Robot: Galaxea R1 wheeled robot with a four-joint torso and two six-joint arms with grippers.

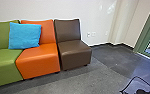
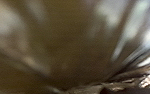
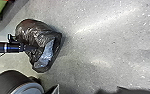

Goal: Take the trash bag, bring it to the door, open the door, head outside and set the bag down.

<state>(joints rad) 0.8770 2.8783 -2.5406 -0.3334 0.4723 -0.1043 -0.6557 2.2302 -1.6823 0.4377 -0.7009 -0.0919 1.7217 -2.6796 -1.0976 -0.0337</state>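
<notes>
1. Trash bag: dark, creased, pale sheen on one side. Seen over the speckled floor; cannot tell if it hangs clear or rests there. Brown folds close up in left wrist view, likely the same plastic.
2. Left gripper: its end meets the bag. Opening hidden against the dark plastic; cannot tell how wide, nor whether the grip is firm.
3. Right gripper: cannot tell how far open, or if it has hold of anything.
4. Step, my reading: pick-up or early carry, left arm on bag duty. Any drive off calls for a secure hold first, then bag kept high enough not to drag.
5. Farther out: brown seat, orange seat, green seat along the wall; blue cushion.
6. Green frame with glass at head view's right; possibly the door, unconfirmed.
</notes>
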